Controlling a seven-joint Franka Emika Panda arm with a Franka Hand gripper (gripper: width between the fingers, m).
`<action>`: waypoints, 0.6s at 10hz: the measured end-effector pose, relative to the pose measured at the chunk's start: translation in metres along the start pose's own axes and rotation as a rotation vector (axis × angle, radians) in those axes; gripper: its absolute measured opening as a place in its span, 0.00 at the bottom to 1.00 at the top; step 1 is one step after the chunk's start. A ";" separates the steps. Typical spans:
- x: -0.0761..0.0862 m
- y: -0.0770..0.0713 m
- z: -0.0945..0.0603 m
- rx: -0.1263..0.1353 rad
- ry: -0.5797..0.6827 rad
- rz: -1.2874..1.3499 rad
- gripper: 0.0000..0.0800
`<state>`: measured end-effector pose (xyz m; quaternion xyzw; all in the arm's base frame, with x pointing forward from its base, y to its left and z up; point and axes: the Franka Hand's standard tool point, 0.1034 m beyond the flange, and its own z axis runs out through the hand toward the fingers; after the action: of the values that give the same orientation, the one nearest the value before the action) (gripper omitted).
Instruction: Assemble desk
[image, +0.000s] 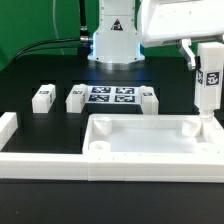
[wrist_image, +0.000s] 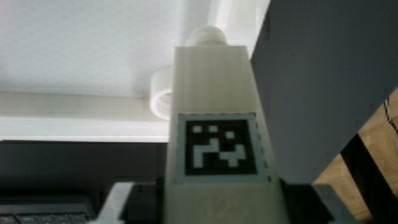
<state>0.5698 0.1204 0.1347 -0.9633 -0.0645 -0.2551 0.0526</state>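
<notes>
The white tray-like desk tabletop (image: 140, 160) lies open side up at the front of the table, with round sockets in its corners. My gripper (image: 206, 72) is shut on a white tagged leg (image: 207, 95) that it holds upright. The leg's lower tip is at the tabletop's far corner on the exterior view's right. In the wrist view the leg (wrist_image: 217, 110) fills the middle, its tag facing the camera. Its narrow tip points at the tabletop (wrist_image: 71, 60), next to a round socket (wrist_image: 160, 98). My gripper (wrist_image: 222, 206) has light grey fingers (wrist_image: 157, 205) on both sides of the leg.
Three loose white legs (image: 42, 97) (image: 76, 97) (image: 148, 99) lie behind the tabletop around the marker board (image: 110, 96). A white border rail (image: 8, 132) runs along the exterior view's left and front. The arm's base (image: 115, 40) stands at the back.
</notes>
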 end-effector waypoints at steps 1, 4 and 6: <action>0.001 -0.001 0.005 0.000 0.029 -0.048 0.36; 0.023 0.016 0.019 -0.012 0.037 -0.180 0.36; 0.021 0.016 0.020 -0.011 0.032 -0.181 0.36</action>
<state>0.5996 0.1090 0.1266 -0.9497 -0.1491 -0.2744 0.0249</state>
